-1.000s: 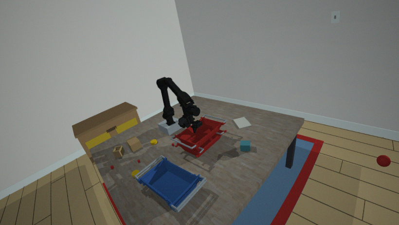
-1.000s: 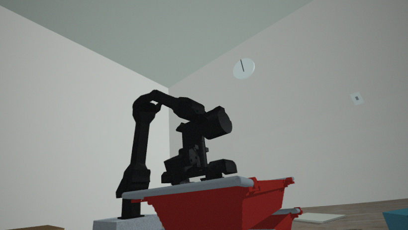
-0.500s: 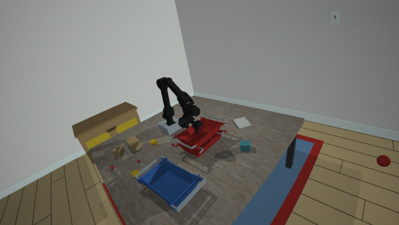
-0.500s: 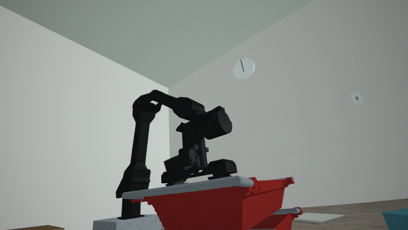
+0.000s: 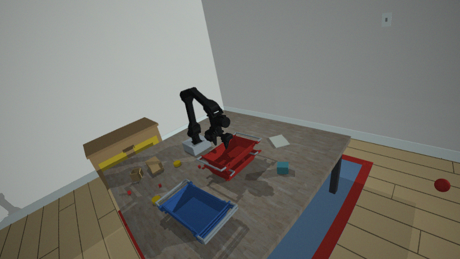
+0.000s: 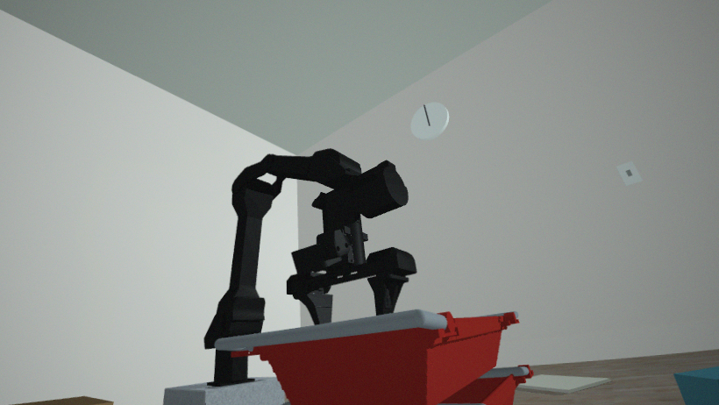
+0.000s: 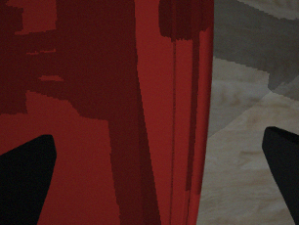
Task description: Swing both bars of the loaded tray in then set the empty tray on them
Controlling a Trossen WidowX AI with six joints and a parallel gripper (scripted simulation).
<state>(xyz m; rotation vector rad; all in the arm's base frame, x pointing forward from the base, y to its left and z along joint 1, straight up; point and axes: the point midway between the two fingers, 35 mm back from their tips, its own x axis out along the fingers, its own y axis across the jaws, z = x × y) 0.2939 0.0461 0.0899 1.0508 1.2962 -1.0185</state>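
The upper red tray point(image 5: 221, 156) point(image 6: 352, 366) point(image 7: 83, 171) looks empty and roughly level. It sits above the lower red tray point(image 5: 228, 177) point(image 6: 495, 391), whose load is hidden. Grey bar ends of the lower tray point(image 5: 231, 173) point(image 5: 256, 152) show beneath the upper one; how they lie inside is hidden. The upper tray's bars point(image 5: 212, 164) point(image 5: 247, 135) lie out at its ends. My gripper point(image 5: 221, 146) point(image 6: 353, 315) point(image 7: 161, 143) is wide open and empty at the upper tray's long side wall. In the wrist view one finger is over the tray's inside, the other beyond the rim.
A blue tray point(image 5: 196, 209) stands nearer the top camera. A teal block point(image 5: 282, 167) and white plate point(image 5: 279, 140) lie on the other side. Small red blocks point(image 5: 199, 166) point(image 5: 160, 185), yellow discs point(image 5: 177, 163) point(image 5: 156, 199) and wooden pieces point(image 5: 155, 166) point(image 5: 136, 174) lie about.
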